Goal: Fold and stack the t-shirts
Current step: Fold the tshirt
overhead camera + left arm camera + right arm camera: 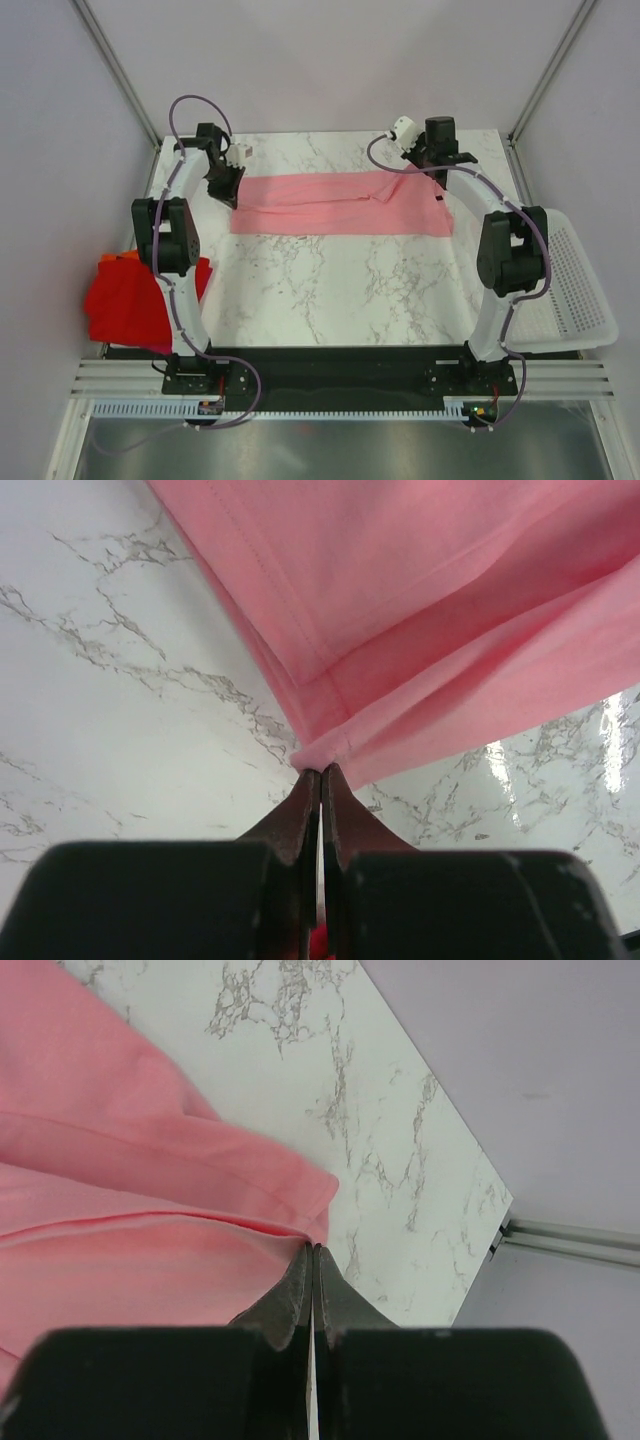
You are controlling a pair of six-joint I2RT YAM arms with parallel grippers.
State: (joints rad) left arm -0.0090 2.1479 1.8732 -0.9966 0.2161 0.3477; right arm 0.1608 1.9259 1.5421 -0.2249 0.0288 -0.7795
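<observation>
From above: light pink t-shirt [340,204] laid out as a long band across the far half of the marble table [330,290], already narrowed lengthwise, to judge by its creases. At the band's left end, left gripper [230,192]; at its far right corner, right gripper [420,176]; the left low on the cloth, the right raised with its corner. Off the table's left edge, red t-shirt [130,305] folded flat, with an orange t-shirt [122,258] showing at its far edge, over or under cannot be told. At the table's right edge, white basket [575,290], well apart from the pink cloth. From the left wrist: fingers [295,815] pressed together with a pinch of hemmed corner caught at the tips, pink layers fanning away above bare marble. From the right wrist: much the same, fingers [290,1295] closed tight on a corner of the pink cloth, close to the table's far right edge. Judged as mid-fold: both ends gripped, about to be let go. Next move likely calls for simply letting go of both corners, ahead of a further fold and the carry to the red pile.
</observation>
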